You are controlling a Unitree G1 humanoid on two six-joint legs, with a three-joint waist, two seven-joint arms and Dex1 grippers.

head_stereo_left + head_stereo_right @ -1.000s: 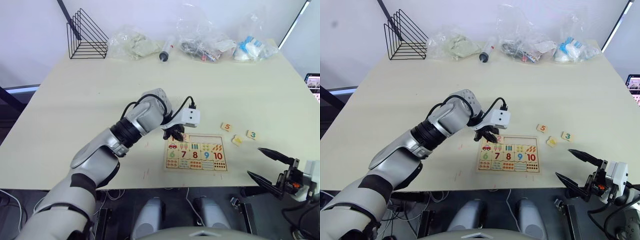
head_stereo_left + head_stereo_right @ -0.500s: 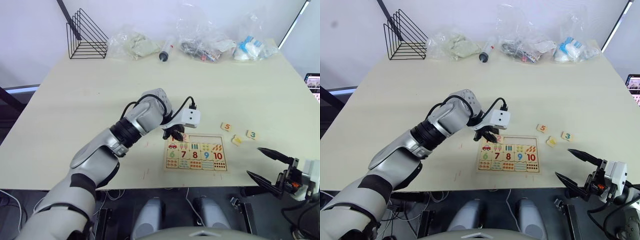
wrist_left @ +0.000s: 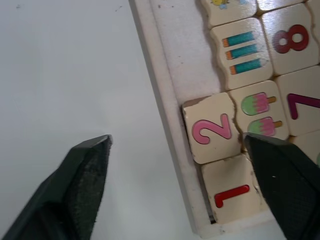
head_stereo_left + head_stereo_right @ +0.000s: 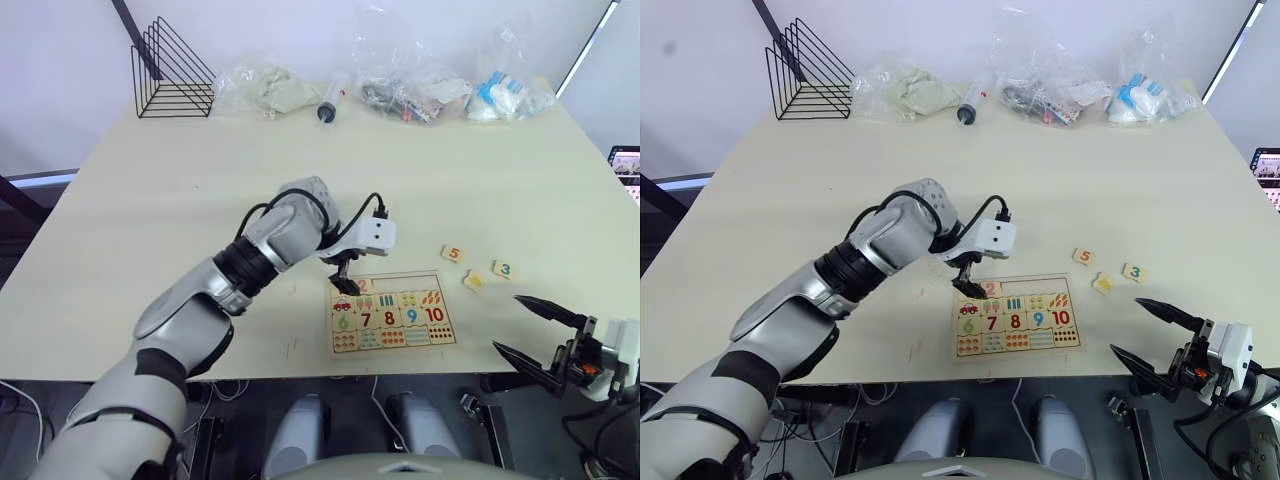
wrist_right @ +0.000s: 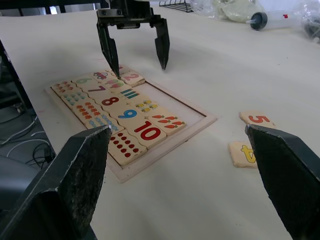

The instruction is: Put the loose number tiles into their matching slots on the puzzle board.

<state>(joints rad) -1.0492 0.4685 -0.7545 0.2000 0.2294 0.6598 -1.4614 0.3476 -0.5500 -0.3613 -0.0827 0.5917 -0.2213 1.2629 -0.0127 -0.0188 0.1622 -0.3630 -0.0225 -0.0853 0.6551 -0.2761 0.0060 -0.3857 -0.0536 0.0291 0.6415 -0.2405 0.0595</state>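
Observation:
The puzzle board (image 4: pixel 446 308) lies near the table's front edge, with rows of picture tiles and digits 6 to 10. In its top row, a tile with a red 1 (image 3: pixel 232 192) and a tile with a pink 2 (image 3: pixel 212 132) sit side by side at the left end, the 2 slightly askew. The other slots (image 3: pixel 182 55) in that row are bare. My left gripper (image 4: pixel 343 283) hangs open just above the 2 tile, holding nothing. Loose tiles 5 (image 4: pixel 453 254), 3 (image 4: pixel 503 268) and a yellow 4 (image 5: pixel 243 152) lie to the right of the board. My right gripper (image 4: pixel 508 322) is open over the table's front right part.
A black wire rack (image 4: pixel 170 70) stands at the back left. Along the back edge lie crumpled plastic bags (image 4: pixel 265 88) and a syringe-like tube (image 4: pixel 330 100). A screen (image 4: pixel 626 165) shows at the far right edge.
My left gripper has opened and let go of the 2 tile, which now rests in the board's top row. The right arm has stayed still.

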